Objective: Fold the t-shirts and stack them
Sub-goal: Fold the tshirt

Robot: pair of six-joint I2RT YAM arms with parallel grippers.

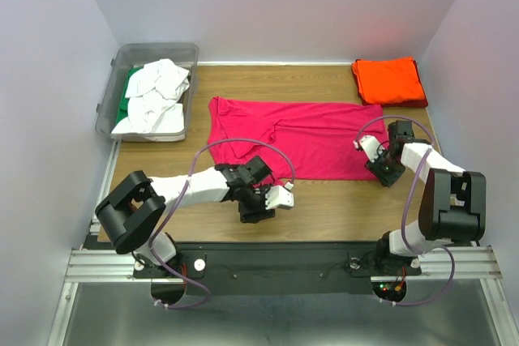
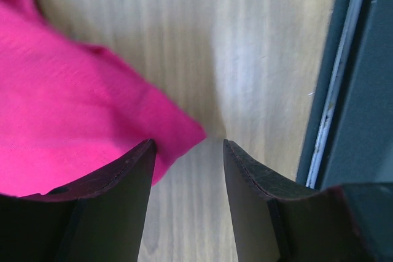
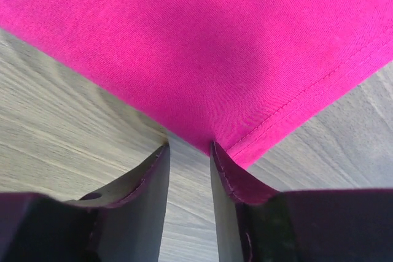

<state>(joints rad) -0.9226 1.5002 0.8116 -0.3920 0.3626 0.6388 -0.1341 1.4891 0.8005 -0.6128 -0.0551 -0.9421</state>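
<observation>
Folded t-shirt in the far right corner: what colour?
The folded t-shirt is plain bright orange-red, no pattern. It shows best in the top external view.

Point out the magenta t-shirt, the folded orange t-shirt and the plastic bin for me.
magenta t-shirt (image 1: 308, 139), top external view, middle of the spread cloth.
folded orange t-shirt (image 1: 389, 80), top external view, centre of its top face.
plastic bin (image 1: 154, 52), top external view, its far wall.

Matt knit cloth t-shirt (image 3: 202, 47) on smooth wood-grain table (image 3: 73, 121) (pale, faintly glossy).
</observation>
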